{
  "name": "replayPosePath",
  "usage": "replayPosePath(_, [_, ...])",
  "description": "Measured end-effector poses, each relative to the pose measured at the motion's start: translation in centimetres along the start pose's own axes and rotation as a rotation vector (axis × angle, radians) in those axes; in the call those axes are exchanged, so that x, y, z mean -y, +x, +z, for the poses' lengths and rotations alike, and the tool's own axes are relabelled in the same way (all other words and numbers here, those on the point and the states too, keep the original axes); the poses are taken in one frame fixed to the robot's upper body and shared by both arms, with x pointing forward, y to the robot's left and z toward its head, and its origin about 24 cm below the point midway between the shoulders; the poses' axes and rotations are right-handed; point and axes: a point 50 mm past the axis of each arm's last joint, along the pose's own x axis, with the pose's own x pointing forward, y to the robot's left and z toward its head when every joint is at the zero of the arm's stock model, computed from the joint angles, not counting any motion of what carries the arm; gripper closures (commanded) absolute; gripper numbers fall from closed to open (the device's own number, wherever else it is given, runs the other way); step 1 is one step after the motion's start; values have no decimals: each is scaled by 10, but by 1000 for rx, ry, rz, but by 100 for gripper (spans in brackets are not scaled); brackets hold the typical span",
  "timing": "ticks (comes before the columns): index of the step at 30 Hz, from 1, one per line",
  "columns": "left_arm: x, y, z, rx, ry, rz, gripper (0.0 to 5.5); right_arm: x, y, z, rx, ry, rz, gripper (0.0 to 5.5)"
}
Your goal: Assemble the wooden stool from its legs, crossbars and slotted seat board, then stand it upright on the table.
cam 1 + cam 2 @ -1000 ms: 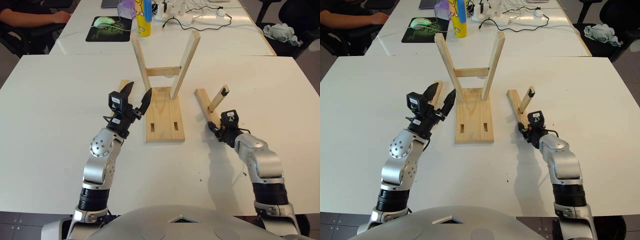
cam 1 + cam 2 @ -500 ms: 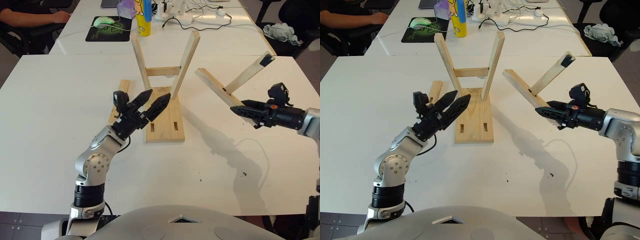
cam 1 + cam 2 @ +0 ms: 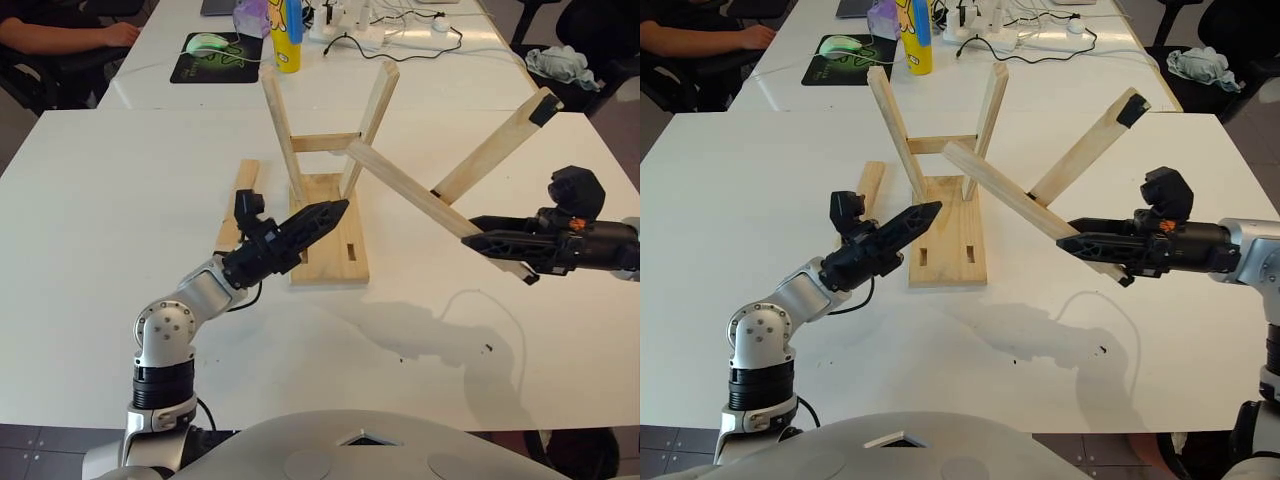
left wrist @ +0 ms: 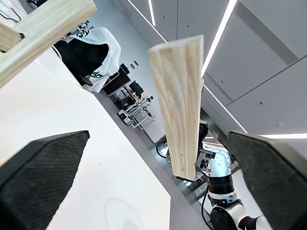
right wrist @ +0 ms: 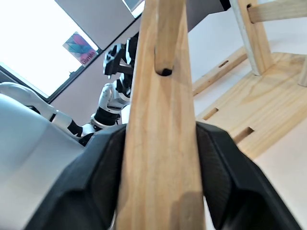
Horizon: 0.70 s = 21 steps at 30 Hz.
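Stool half-built as second leg frame (image 3: 400, 182) hangs over the desk (image 3: 120, 200)
The right end effector (image 3: 480, 243) is clamped on one leg of that frame, holding it tilted in the air above the desk's right half, its far end close to the standing leg frame (image 3: 325, 142). That one stands upright in the slotted seat board (image 3: 330, 262), which lies flat mid-desk, toward the far edge. The left end effector (image 3: 335, 212), fingers spread and holding nothing, points over the board. A loose wooden bar (image 3: 245, 180) lies flat beside the board, toward the desk's left edge.
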Motion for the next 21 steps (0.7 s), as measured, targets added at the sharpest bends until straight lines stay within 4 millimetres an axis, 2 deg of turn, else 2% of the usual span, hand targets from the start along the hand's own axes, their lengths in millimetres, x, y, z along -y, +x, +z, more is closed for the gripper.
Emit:
replayPosePath(7, [6, 8, 1, -22, 15, -43, 10, -4, 22, -9, 0, 20, 81, 339])
replayPosePath(15, [13, 10, 3, -5, -8, -101, 10, -6, 29, -21, -13, 60, 114, 339])
replayPosePath(21, [16, 8, 6, 3, -13, -122, 87, -6, 29, -23, -14, 68, 113, 339])
